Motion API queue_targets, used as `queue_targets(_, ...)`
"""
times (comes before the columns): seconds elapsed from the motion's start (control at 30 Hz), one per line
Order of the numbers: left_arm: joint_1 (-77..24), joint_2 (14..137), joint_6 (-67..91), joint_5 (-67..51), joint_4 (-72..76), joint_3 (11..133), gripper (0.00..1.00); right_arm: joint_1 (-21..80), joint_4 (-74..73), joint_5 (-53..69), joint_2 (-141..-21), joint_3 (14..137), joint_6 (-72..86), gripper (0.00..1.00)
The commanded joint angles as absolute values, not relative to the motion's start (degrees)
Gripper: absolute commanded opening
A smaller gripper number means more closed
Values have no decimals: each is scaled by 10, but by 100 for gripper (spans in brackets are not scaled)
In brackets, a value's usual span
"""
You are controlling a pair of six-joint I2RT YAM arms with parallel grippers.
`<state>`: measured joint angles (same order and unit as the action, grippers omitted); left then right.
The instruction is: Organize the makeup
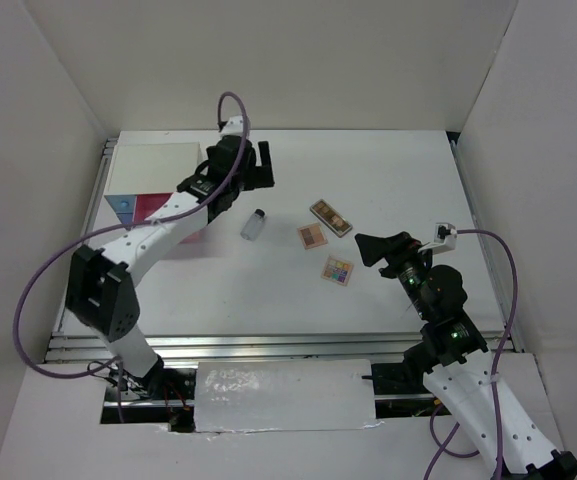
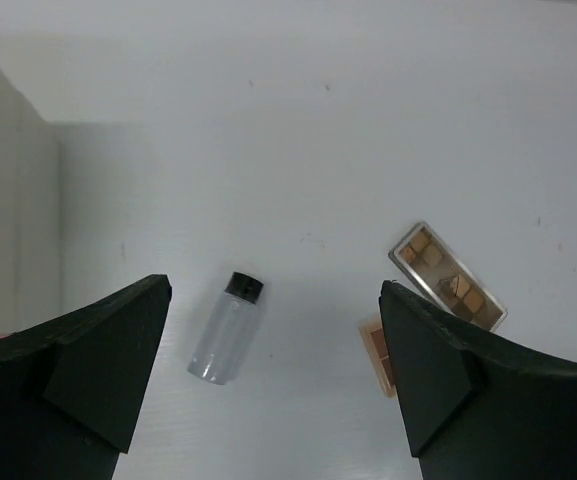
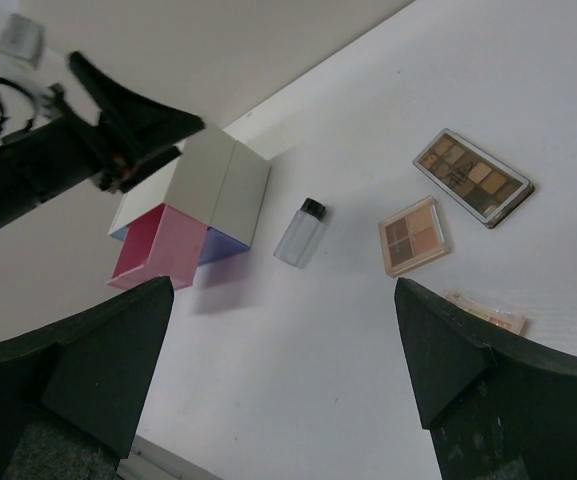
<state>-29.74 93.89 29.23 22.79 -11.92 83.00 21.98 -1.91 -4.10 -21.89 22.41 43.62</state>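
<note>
The left jaws stand wide open with nothing between them, hanging over the back of the surface (image 1: 398, 170) next to the white box (image 3: 208, 180). Below them the bottle (image 2: 225, 330) lies on its side, dark cap toward the rear, clear of both fingers. The right jaws are spread fully too and hold nothing, raised above the right half of the surface and facing the palettes. The multicoloured palette (image 1: 337, 270) lies nearest, just to their left. Beyond it lie the pinkish-tan palette (image 3: 414, 235) and the brown palette (image 3: 473, 177), close together but apart, with the bottle on their left. The box's pink drawer (image 3: 153, 255) is pulled out, and a blue drawer (image 3: 230, 243) sits beside it.
</note>
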Motion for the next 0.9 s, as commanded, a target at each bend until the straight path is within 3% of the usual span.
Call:
queue_targets(0.0, -287, 1018, 205, 120, -127, 870, 99, 221, -2, -40, -221, 220, 429, 100)
queue_targets(0.1, -287, 1111, 192, 104, -164, 925, 100, 221, 14, -37, -224, 220, 428, 100)
queue_targets(0.3, -287, 1183, 208, 127, -182, 940, 99, 221, 15, -38, -222, 219, 428, 100)
queue_targets(0.43, -287, 1187, 230, 139, -170, 899, 97, 221, 16, -34, -226, 220, 427, 100)
queue_targets(0.57, -287, 1172, 249, 139, -159, 851, 83, 221, 18, -31, -229, 220, 427, 100)
queue_targets(0.73, -287, 1151, 265, 138, -148, 781, 83, 221, 18, -29, -228, 220, 428, 100)
queue_targets(0.8, -287, 1148, 268, 132, -149, 770, 63, 221, 20, -26, -228, 219, 428, 100)
queue_targets(0.87, -293, 1116, 274, 121, -145, 755, 23, 221, 21, -27, -230, 219, 428, 100)
